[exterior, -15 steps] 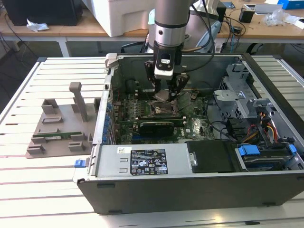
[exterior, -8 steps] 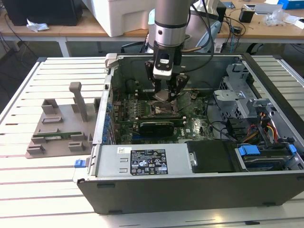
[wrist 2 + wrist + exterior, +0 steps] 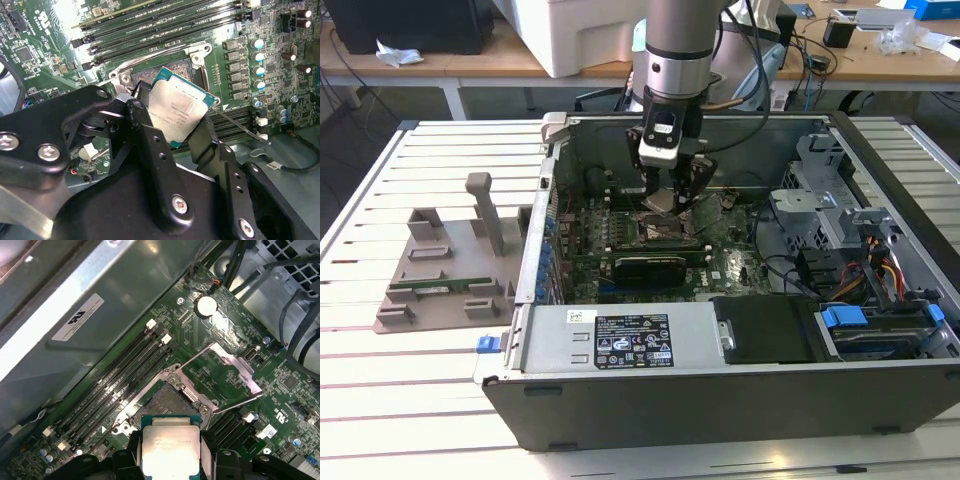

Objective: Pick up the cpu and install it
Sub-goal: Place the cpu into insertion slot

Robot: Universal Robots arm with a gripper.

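The cpu (image 3: 177, 112) is a flat square chip with a shiny silver top and a green rim, and my gripper (image 3: 172, 120) is shut on its two opposite edges. In the first wrist view the cpu (image 3: 170, 446) hangs just above the open socket (image 3: 162, 402) on the motherboard, whose metal load plate (image 3: 227, 371) is swung up and open. In the exterior view my gripper (image 3: 667, 200) hovers inside the open computer case with the cpu (image 3: 660, 199) over the socket (image 3: 665, 230).
The open computer case (image 3: 720, 400) lies on a slatted white table. Memory slots (image 3: 120, 377) run beside the socket. A black card (image 3: 645, 268) and the power supply (image 3: 620, 335) sit nearer the front. A grey fixture (image 3: 440, 265) stands at the exterior view's left.
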